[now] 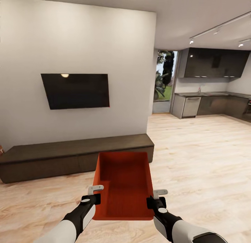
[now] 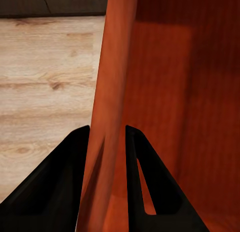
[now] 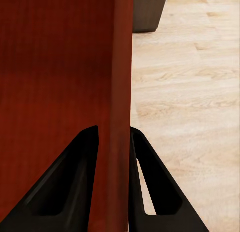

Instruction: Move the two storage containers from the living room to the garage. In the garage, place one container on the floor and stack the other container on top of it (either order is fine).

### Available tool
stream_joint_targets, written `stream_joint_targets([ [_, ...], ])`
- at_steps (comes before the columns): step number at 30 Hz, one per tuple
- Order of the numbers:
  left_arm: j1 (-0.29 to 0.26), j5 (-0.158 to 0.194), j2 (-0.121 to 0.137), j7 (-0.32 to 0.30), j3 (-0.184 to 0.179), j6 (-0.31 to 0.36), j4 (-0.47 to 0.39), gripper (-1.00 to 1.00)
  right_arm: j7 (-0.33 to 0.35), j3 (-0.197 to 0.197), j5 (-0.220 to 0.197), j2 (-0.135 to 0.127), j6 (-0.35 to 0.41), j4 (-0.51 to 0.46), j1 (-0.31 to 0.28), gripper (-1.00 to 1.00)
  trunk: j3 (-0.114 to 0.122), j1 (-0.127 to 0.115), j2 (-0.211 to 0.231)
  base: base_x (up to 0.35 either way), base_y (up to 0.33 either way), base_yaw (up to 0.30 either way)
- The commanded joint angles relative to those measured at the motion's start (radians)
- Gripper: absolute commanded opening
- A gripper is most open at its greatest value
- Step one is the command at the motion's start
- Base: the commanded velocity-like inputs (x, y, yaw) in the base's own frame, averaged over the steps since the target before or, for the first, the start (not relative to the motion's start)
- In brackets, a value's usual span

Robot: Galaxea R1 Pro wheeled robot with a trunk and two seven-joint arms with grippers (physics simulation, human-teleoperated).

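Observation:
I hold one orange-red open-topped storage container (image 1: 123, 185) in front of me, above the light wood plank floor of the living room. My left gripper (image 1: 97, 197) is shut on its left wall (image 2: 112, 107), one finger on each side of the thin wall. My right gripper (image 1: 155, 200) is shut on its right wall (image 3: 121, 92) the same way. The bin is empty and roughly level.
A long dark low cabinet (image 1: 75, 156) runs along the white wall just ahead, under a wall-mounted TV (image 1: 76, 90). To the right the wood floor (image 1: 202, 156) opens toward a dark kitchen (image 1: 212, 96) and a glass door (image 1: 164, 81).

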Motion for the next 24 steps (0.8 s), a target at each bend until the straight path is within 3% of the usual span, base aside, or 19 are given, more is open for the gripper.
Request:
stream_joint_targets([
  [1,0.000,0.011,0.000,0.004,-0.013,0.005,-0.003,-1.00,-0.003,0.005,-0.019,-0.002,-0.006,0.003,-0.001,-1.00,0.000,0.000,-0.001,0.000,0.000,0.000],
  [14,0.000,0.011,0.000,0.004,-0.013,0.005,-0.003,-1.00,-0.003,0.005,-0.019,-0.002,-0.005,0.003,-0.001,-1.00,0.020,0.000,-0.001,0.000,0.000,0.000],
  [24,0.000,0.011,0.000,0.004,-0.013,0.005,-0.003,-1.00,-0.003,0.005,-0.019,-0.002,-0.003,0.003,-0.001,-1.00,0.023,0.000,-0.001,0.000,0.000,0.000],
])
